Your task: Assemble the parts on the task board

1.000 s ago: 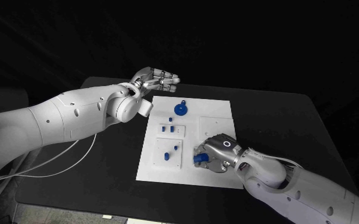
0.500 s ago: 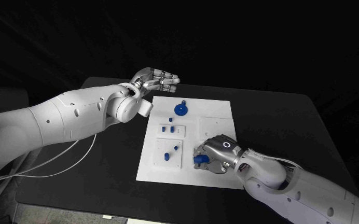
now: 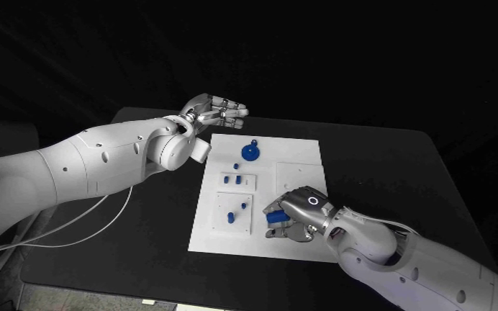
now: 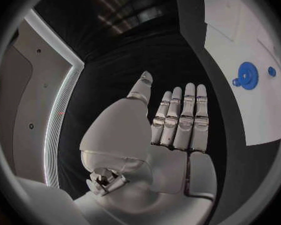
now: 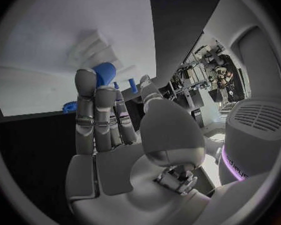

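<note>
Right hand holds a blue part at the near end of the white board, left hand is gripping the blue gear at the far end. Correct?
Not quite. The silver left hand grips nothing: the left wrist view shows its fingers straight and bare, with the round blue gear lying apart on the white task board. The silver right hand does hold a small blue part at the near end.

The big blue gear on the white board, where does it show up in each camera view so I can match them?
Head view: the blue gear sits near the far end of the task board, close to the left robot hand.
Left wrist view: gear on the board, beyond the fingertips.
Right wrist view: I cannot pick it out with certainty.
Shared landmark: the white task board.
</note>
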